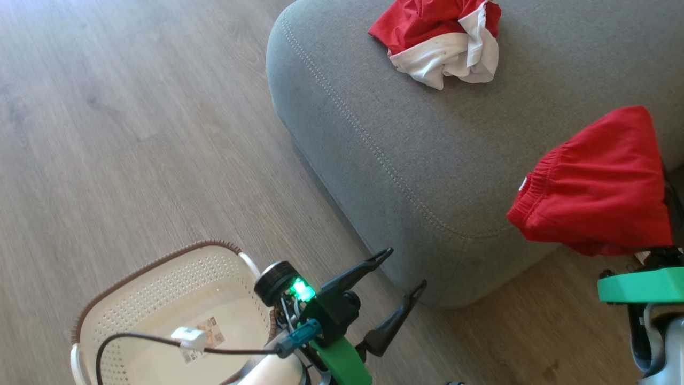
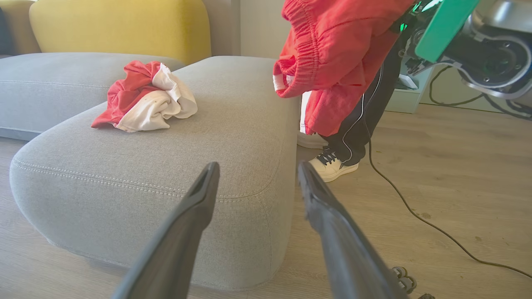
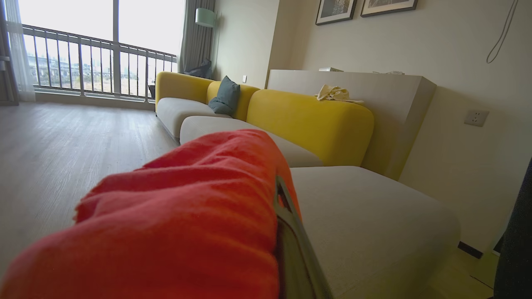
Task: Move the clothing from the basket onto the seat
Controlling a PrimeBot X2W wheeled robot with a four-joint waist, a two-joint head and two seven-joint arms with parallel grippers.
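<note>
Hanging at 3 o'clock in the head view, the red shorts (image 1: 598, 182) are pinched in the right fingers (image 3: 293, 236) and draped over them. They hang free by the edge of the seat (image 1: 374, 117) and do not rest on it. The red-and-white garment (image 1: 443, 43) lies crumpled on the seat at 1 o'clock. The left fingers (image 1: 358, 271) are spread with nothing between them at 6 o'clock, above the floor (image 1: 133, 133). Just beside them at 7 o'clock the basket (image 1: 160, 283) stands on the floor, with a label (image 1: 206, 331) inside.
</note>
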